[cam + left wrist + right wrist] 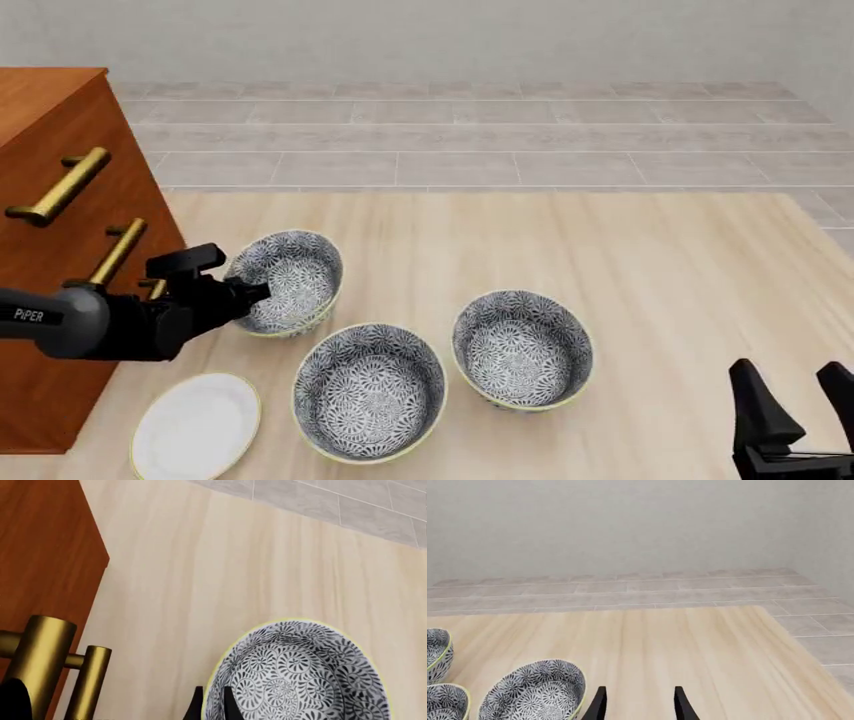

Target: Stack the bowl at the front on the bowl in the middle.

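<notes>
The bowl at the front (291,280) is the one farthest out, at the left beside the cabinet, patterned blue-grey with a cream-yellow rim. It leans with its opening tipped toward the camera. My left gripper (254,293) is shut on its left rim. In the left wrist view, the two dark fingers (197,706) straddle the rim of this bowl (300,680). The bowl in the middle (523,348) stands upright on the table to the right, and also shows in the right wrist view (534,690). My right gripper (794,400) hangs open at the near right corner, its fingers (599,702) holding nothing.
A third alike bowl (370,390) stands nearest, between the other two. A flat white plate (198,425) lies at the near left. A brown cabinet (54,200) with brass handles (40,655) stands close to the left arm. Tiled floor lies beyond the table's far edge.
</notes>
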`<move>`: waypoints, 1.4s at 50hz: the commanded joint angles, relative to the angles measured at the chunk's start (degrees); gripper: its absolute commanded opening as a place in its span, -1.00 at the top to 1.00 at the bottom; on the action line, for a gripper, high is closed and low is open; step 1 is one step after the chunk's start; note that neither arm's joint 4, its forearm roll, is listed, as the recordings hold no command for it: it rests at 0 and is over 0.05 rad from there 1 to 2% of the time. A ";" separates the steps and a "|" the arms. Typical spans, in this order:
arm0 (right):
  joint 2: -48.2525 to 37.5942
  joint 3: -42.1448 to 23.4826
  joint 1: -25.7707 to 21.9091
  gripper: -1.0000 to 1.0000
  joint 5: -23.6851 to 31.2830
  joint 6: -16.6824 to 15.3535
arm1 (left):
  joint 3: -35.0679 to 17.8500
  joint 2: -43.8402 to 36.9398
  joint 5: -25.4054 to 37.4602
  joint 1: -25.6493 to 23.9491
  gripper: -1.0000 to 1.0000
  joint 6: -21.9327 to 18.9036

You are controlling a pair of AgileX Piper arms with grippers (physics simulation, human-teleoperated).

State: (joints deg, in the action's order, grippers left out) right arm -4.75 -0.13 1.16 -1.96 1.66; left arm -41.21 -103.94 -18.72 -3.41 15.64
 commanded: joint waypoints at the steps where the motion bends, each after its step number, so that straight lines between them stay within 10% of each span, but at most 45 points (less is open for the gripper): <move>1: 0.00 0.00 0.11 -1.00 0.02 0.05 | 0.94 -1.35 -0.49 -0.42 1.00 0.53; 70: 0.45 -0.01 0.03 -1.00 0.27 0.12 | 3.20 36.30 12.88 -3.41 1.00 0.72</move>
State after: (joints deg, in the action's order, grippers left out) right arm -4.40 -0.14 1.18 -1.74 1.74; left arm -35.17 -70.51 -8.75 -5.02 16.49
